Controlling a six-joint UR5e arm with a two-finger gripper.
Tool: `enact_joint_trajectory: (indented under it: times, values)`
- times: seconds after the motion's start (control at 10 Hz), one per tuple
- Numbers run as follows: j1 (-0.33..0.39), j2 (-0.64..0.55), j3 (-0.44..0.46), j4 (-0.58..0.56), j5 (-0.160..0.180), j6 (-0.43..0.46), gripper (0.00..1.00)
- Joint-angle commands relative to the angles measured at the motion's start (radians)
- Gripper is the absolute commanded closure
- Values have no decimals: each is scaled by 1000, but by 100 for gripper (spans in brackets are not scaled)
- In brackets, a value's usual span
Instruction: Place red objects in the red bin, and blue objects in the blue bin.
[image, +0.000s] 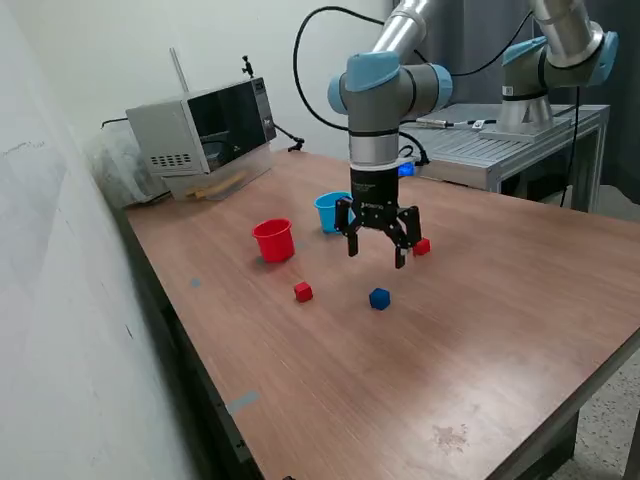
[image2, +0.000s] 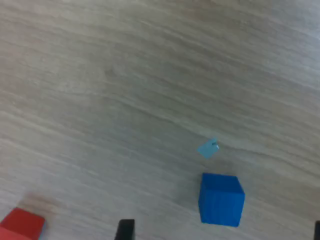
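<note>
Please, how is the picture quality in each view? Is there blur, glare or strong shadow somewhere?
Exterior view: sharp, evenly lit; a soft sheen on the table, and only a faint shadow under the open gripper. Wrist view: slightly soft overall; the blue cube is fairly clear, while the red cube at the frame edge and the dark fingertip are blurrier; no glare.

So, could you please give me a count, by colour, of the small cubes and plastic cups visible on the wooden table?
Small red cubes: 2
Small dark-blue cubes: 1
Red plastic cups: 1
Light-blue plastic cups: 1
Total: 5
</note>
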Motion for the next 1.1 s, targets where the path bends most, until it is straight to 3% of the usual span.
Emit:
enact_joint_trajectory:
  times: [0.0, 0.7, 0.8, 1.0]
  values:
    - [2, 23, -12, -17, 2, -3, 0]
    - [12, 103, -56, -44, 16, -3, 0]
    - [12, 108, -59, -55, 14, -1, 100]
    - [12, 109, -56, -60, 16, 2, 100]
